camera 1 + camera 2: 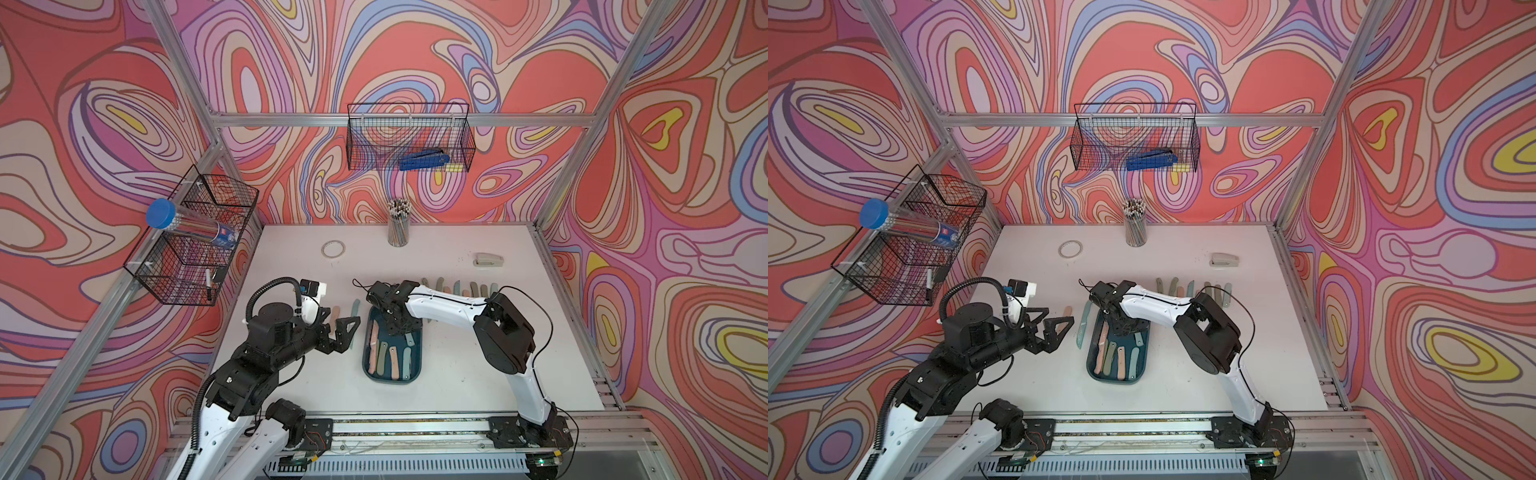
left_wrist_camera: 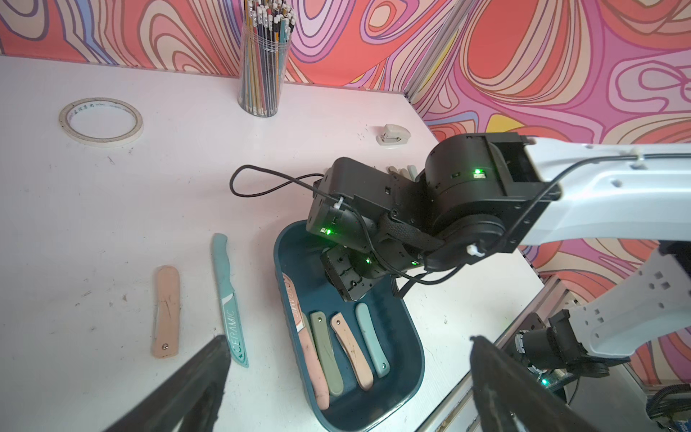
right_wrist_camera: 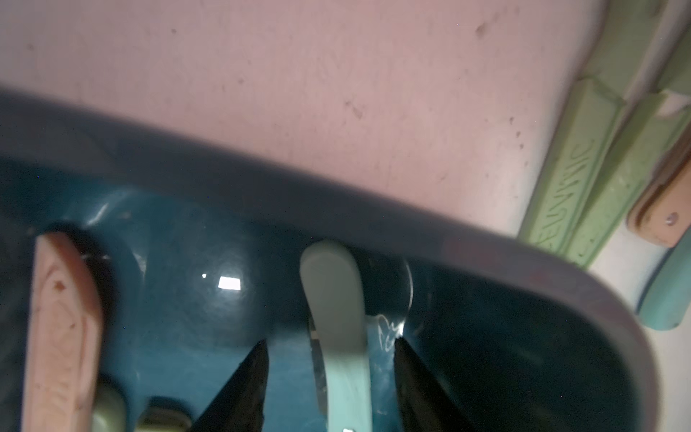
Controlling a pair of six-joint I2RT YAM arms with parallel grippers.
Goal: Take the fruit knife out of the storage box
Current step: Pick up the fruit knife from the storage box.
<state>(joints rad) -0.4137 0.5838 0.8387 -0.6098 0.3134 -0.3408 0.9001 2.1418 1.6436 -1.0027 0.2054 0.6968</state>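
Observation:
The dark teal storage box (image 1: pixel 390 381) (image 1: pixel 1118 380) (image 2: pixel 413 336) sits mid-table. My right gripper (image 1: pixel 399 328) (image 3: pixel 331 341) reaches down into its far end. Its fingers stand on either side of a pale teal folding fruit knife (image 3: pixel 336 299) (image 1: pixel 410 338), with a gap showing on each side. Several more folded knives, pink, olive and teal, lie along the box's near half (image 2: pixel 349 346). My left gripper (image 1: pixel 343 332) (image 2: pixel 347 338) hovers wide open to the left of the box, holding nothing.
A pink folded knife (image 2: pixel 166 312) and a teal ceramic knife (image 2: pixel 228 299) lie left of the box. A row of knives (image 1: pixel 457 286) lies behind the right arm. A pencil cup (image 1: pixel 398 226), tape roll (image 1: pixel 333 249) and stapler (image 1: pixel 489 260) stand further back.

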